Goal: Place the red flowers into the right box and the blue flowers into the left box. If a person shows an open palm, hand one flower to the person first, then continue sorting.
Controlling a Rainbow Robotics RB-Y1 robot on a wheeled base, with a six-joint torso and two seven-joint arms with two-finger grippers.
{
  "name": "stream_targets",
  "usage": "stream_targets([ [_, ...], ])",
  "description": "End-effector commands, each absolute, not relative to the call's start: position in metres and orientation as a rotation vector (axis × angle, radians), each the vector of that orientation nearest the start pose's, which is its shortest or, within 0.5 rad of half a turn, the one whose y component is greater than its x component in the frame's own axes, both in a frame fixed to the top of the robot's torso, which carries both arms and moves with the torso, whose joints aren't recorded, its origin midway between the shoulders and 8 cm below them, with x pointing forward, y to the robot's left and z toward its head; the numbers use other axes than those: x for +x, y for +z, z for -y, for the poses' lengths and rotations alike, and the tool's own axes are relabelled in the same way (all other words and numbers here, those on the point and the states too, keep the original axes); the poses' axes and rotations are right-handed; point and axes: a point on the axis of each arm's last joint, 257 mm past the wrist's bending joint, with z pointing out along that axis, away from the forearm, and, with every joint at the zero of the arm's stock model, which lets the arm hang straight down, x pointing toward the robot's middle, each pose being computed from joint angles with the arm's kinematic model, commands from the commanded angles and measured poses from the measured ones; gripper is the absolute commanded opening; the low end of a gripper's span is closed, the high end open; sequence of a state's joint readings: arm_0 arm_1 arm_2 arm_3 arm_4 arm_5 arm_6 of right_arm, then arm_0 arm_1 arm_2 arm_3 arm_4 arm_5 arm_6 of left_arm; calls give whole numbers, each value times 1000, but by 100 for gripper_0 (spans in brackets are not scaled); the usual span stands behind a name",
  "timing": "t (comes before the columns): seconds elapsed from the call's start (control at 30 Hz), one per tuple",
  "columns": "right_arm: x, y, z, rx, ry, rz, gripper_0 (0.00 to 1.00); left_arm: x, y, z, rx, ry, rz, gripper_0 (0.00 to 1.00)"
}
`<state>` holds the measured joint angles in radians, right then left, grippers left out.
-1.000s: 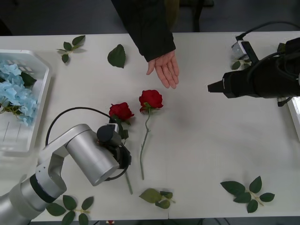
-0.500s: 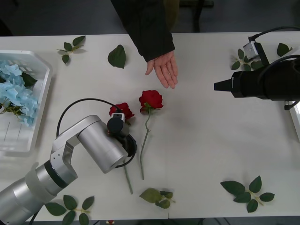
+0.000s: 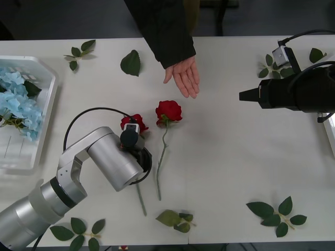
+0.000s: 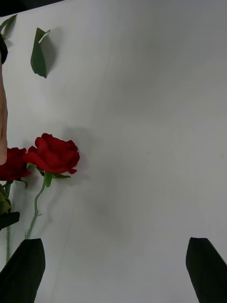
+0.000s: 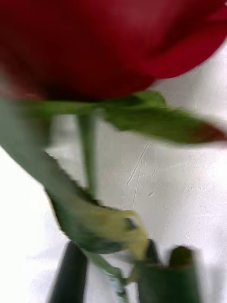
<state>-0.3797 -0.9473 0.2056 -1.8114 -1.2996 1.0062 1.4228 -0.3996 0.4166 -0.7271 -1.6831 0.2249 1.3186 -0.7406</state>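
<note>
- The red flowers: two roses lie near the middle of the counter (image 3: 230, 172). One rose (image 3: 168, 111) has its head toward the far edge and its thin stem running back toward the near edge; it lies free, touched by nothing.
- The second rose (image 3: 135, 122) lies just beside it on the left-edge side, its head partly covered by the left arm's wrist.
- The left pincer (image 5: 124, 274) is down at this second rose's stem, just behind the head. In the left wrist view the dark fingers (image 5: 71, 274) stand on either side of the stem and a leaf, with the red head close above them; the picture is blurred, and I cannot tell whether they have clenched on the stem.
- The right pincer (image 4: 113, 267) hovers above the counter toward the right edge, released, with its black fingers spread wide and nothing between them.
- The person's hand (image 3: 184, 77) reaches in from the far edge, palm open and upward, just beyond the two rose heads.
- The blue flowers (image 3: 15, 104) lie in the left box (image 3: 44, 125), a white basket at the left edge.
- A sliver of the right box (image 3: 331, 130) shows at the right edge.
- Loose green leaves (image 3: 276, 213) lie near the near-right corner, and more along the far and near edges.
</note>
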Motion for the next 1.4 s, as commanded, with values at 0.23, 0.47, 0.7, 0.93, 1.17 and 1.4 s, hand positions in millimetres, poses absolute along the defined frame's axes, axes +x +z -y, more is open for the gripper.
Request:
stream_targets([
  [0.23, 502, -138, 215, -375, 600, -2245, 87, 443, -368, -142, 34, -10, -2652, 0],
  [0.47, 493, -126, 199, -470, 713, -2190, 87, 456, -302, -220, -5, 88, -2660, 0],
  [0.7, 469, -104, 178, -612, 1015, -2018, 86, 450, -221, -253, 84, -28, -2702, 0],
  [0.93, 435, -85, 150, -647, 1266, -1766, 87, 445, -159, -209, 430, -340, -2546, 0],
  [1.17, 413, -76, 121, -578, 1450, -1547, 87, 445, -102, -137, 766, -618, -2186, 0],
  [1.4, 404, -93, 108, -610, 1448, -1482, 87, 445, -40, -75, 874, -820, -1807, 0],
])
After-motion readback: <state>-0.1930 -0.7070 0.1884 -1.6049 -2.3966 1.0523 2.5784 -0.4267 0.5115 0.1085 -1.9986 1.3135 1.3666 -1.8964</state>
